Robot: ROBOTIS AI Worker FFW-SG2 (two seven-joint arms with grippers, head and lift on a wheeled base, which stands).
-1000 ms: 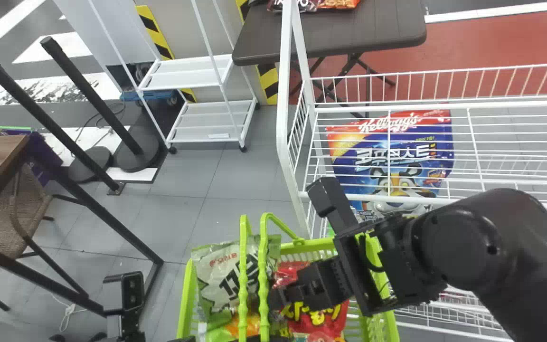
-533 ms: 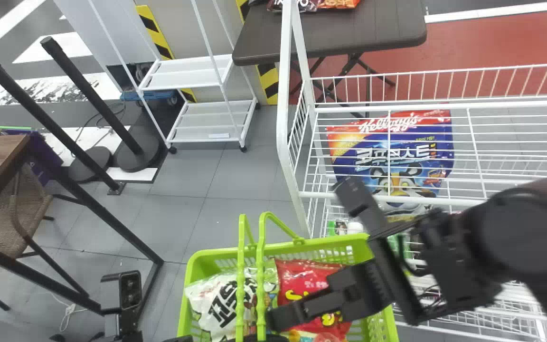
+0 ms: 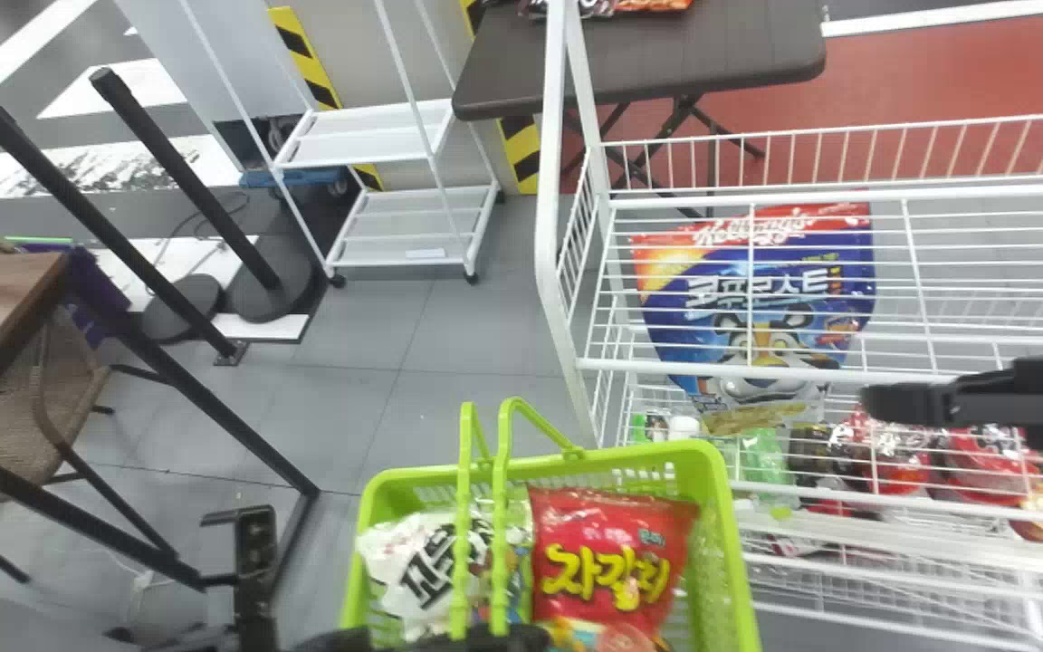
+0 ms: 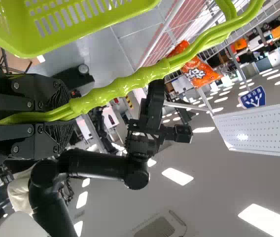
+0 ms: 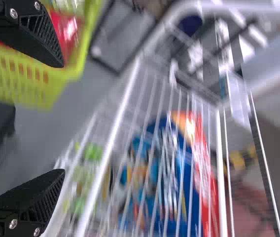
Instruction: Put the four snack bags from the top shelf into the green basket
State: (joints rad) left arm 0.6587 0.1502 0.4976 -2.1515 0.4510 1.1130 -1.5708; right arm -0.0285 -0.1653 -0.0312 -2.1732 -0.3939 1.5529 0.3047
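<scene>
Basket: the green basket (image 3: pixel 721 507) is located at the near edge of the head view, to the left of the wire rack (image 3: pixel 567 299). Its two handles (image 3: pixel 501 507) are raised side by side above the opening.

Left claw: the left claw (image 3: pixel 508 638) is clamped on both handles. In the left wrist view, its jaws close around them from either side.

Right claw: the right claw (image 3: pixel 902 405) is positioned over the rack, to the right of the basket and apart from it, and points left in the head view. In the right wrist view, its jaws are set wide apart.

Basket contents: the white bag (image 3: pixel 422 566) with black lettering lies on the left side. The red bag (image 3: pixel 612 561) with yellow lettering lies on the right side. Multicoloured printed artwork is located at the near edge of the red bag.

Remaining items: in the left wrist view, the orange bag (image 4: pixel 199 71) is seen past the handles, near the rack's rails; its supporting shelf cannot be determined. The large blue bag (image 3: pixel 757 299) is visible through the upper wires of the rack. A green bottle (image 3: pixel 764 462) and red packs (image 3: pixel 988 462) sit lower in the rack.

Surroundings: a dark bench (image 3: pixel 712 54) stands behind the rack, and a white cart (image 3: pixel 413 222) stands to the left of that bench.
</scene>
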